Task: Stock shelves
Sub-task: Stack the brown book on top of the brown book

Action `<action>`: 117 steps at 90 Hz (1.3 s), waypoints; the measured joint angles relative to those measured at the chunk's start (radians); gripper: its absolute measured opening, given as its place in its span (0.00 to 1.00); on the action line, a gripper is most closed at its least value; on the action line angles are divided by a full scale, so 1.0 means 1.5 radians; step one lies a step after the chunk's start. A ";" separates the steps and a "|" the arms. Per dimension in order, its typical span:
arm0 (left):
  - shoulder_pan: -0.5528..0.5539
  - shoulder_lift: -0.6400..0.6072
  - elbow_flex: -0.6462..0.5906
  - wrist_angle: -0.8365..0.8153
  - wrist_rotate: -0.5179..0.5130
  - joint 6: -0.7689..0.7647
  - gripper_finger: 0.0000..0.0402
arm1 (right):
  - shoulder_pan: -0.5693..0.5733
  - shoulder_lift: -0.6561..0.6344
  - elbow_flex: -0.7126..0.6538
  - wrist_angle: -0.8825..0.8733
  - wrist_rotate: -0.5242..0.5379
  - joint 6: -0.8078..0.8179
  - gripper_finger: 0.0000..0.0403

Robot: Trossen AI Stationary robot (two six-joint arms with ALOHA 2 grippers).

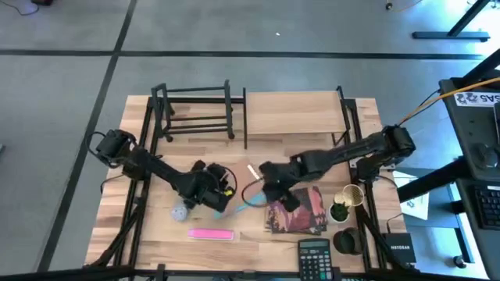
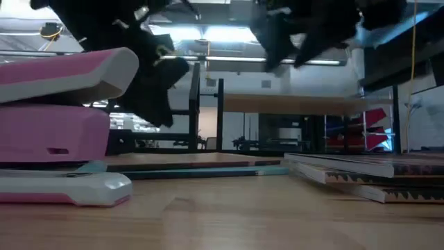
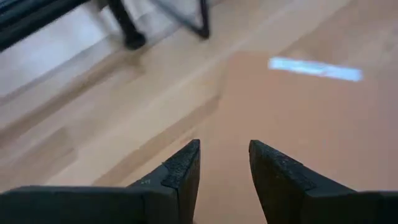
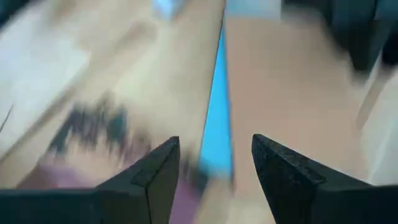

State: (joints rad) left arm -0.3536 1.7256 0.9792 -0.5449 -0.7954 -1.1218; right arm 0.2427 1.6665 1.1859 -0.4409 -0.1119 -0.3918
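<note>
The black metal-bar rack (image 1: 195, 111) stands at the table's far left. Beside it, at the far right, stands the light wood shelf on black posts (image 1: 297, 113), also in the low view (image 2: 298, 104). My left gripper (image 1: 217, 197) hovers open over a flat brown book at the table's middle (image 3: 224, 168), with nothing between its fingers. My right gripper (image 1: 272, 191) is open above the blue edge by the brown book that lies flat on the table (image 1: 254, 201). The fingers stand on either side of the edge's line and well above it (image 2: 284, 48).
A pink stapler (image 1: 211, 233) lies near the front edge and looms large in the low view (image 2: 62, 132). Near it is a grey crumpled ball (image 1: 181, 211). Stacked magazines (image 1: 298, 211), a calculator (image 1: 315, 254), a cup (image 1: 353, 195) and a black round lid (image 1: 348, 240) crowd the front right.
</note>
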 joint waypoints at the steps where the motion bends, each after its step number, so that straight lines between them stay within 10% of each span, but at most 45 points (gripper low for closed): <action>1: 0.003 0.000 -0.002 0.004 0.006 0.003 0.27 | 0.002 0.003 -0.003 0.010 0.002 0.000 0.46; 24: 0.053 0.000 -0.083 0.180 0.112 0.090 0.16 | 0.036 0.101 -0.044 0.267 0.042 0.026 0.46; 48: 0.062 -0.003 -0.123 0.253 0.166 0.091 0.11 | 0.049 0.210 -0.045 0.321 0.219 -0.061 0.46; 76: 0.058 -0.001 -0.124 0.325 0.277 0.118 0.06 | 0.050 0.249 -0.042 0.397 0.252 -0.108 0.46; 117: 0.043 -0.034 -0.110 0.300 0.139 0.128 0.00 | 0.088 0.254 0.017 0.287 0.357 -0.118 0.69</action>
State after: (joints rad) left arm -0.2890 1.6752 0.8135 -0.0947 -0.5862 -0.9295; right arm 0.3740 2.0480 1.2118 -0.0110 0.4233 -0.5693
